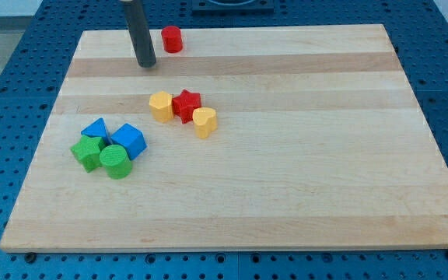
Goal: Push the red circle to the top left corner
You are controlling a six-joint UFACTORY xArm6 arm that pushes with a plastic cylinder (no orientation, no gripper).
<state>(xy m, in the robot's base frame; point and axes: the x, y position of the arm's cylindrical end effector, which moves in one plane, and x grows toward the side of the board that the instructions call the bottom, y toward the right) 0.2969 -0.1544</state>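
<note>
The red circle [172, 39] stands near the top edge of the wooden board [286, 194], left of the middle. My tip [146, 64] rests on the board just below and to the left of the red circle, a short gap apart from it. The dark rod rises from the tip to the view's top edge.
A yellow hexagon [161, 106], a red star [186, 104] and a yellow heart [204, 121] cluster left of the board's middle. Lower left sit a blue triangle [95, 129], a blue cube [129, 141], a green star [88, 152] and a green circle [115, 161].
</note>
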